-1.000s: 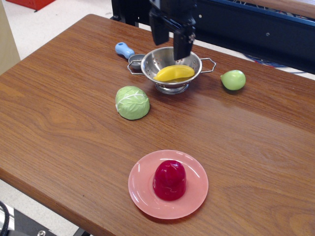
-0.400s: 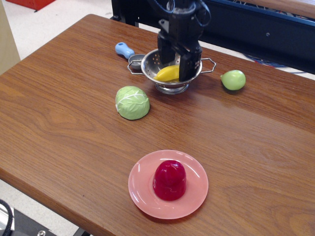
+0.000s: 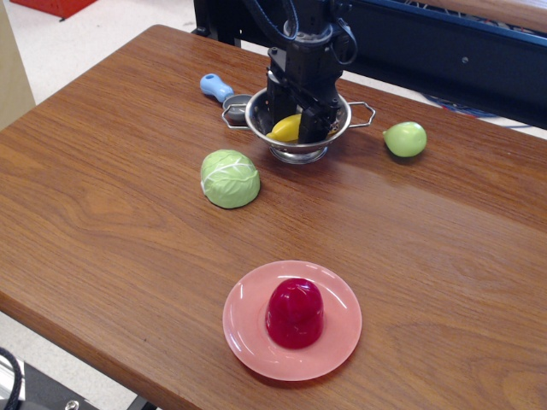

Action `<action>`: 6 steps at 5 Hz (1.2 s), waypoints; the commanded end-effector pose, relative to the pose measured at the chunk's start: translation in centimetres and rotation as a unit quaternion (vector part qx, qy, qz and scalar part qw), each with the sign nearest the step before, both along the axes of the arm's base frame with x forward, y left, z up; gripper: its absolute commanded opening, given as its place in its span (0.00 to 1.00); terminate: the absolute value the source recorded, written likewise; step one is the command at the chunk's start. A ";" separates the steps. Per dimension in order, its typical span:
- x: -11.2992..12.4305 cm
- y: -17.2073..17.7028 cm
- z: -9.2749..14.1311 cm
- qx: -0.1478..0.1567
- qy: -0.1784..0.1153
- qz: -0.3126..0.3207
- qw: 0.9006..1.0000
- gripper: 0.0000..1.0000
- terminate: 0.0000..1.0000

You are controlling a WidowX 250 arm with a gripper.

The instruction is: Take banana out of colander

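The yellow banana (image 3: 286,128) lies inside the shiny steel colander (image 3: 298,155) at the back middle of the wooden table. My black gripper (image 3: 296,126) has come down into the colander bowl. Its two fingers (image 3: 275,107) stand on either side of the banana, one left and one right, with the jaws still apart. Only the left part of the banana shows between them; the rest is hidden behind the right finger. The colander's wire handle (image 3: 363,114) sticks out to the right.
A green cabbage (image 3: 229,178) sits front-left of the colander. A green pear-like fruit (image 3: 405,138) lies to its right. A blue-handled small metal cup (image 3: 219,88) is behind-left. A pink plate (image 3: 342,340) with a red pepper-like toy (image 3: 295,312) is near the front edge.
The gripper has dropped from above the colander down into the bowl and now straddles the banana. The banana and colander have not visibly moved.
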State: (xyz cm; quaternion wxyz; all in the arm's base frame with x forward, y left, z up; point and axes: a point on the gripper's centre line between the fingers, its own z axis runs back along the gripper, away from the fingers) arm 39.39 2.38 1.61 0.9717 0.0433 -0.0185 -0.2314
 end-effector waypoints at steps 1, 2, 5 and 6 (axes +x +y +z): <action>-0.2 0.4 1.6 -0.006 -0.028 0.011 1.000 0.00 0.00; -0.5 0.8 3.6 -0.007 -0.052 0.036 0.998 0.00 0.00; -4.4 4.4 11.8 -0.049 -0.120 0.095 0.987 0.00 0.00; -8.4 6.4 11.3 -0.039 -0.103 0.074 0.991 0.00 0.00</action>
